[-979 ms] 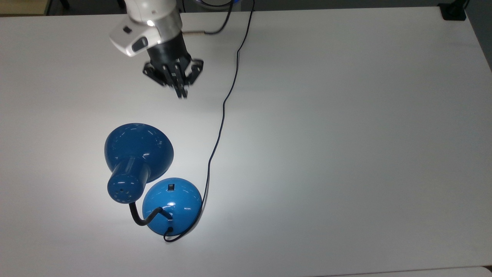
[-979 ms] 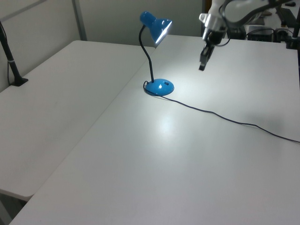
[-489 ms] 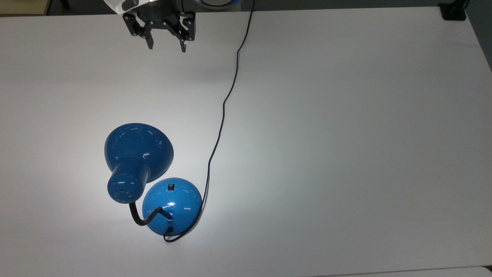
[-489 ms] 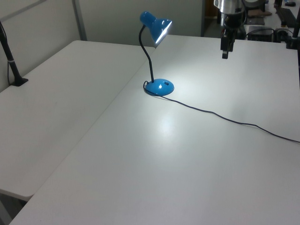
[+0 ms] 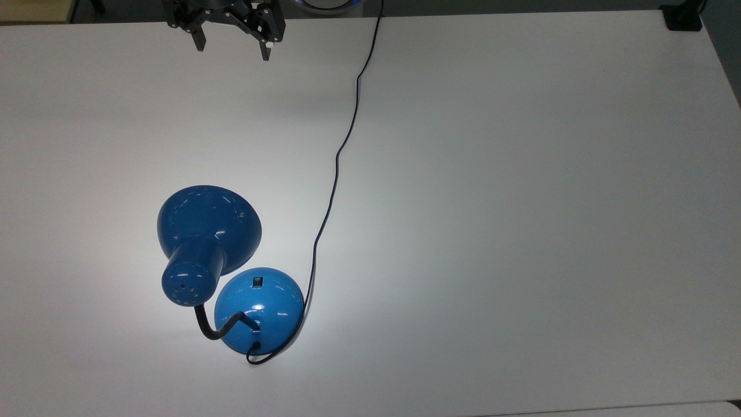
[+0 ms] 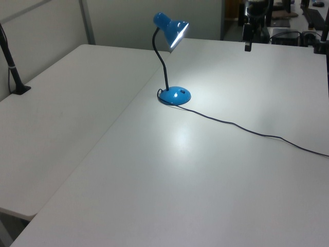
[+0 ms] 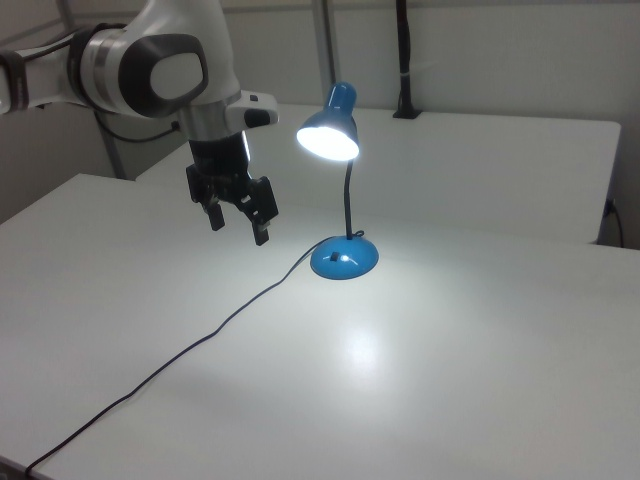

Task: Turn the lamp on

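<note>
Lamp first: your glossy blue desk lamp with the dome shade stands on the white table, toward the top view's lower left, and it is lit; a bright pool of light lies on the table around its round domed base. From the top view you get the small black rocker switch on the base's upper side, the black gooseneck curling out from under the shade's neck, and the thin black cord running from the base up to the table's far edge; the bulb side of the shade is hidden there. The right view gives you what the top view cannot: the glowing white mouth of the shade, aimed downward, and the white and grey arm reaching in from the right view's left. The left view shows the lamp upright, with the cord trailing off to the left view's right.

Your black two-finger end effector sits at the top view's upper edge, well apart from the lamp; its fingers are spread with nothing between them. In the right view the end effector hangs above the table with fingers pointing down, beside the shade and clear of it.
</note>
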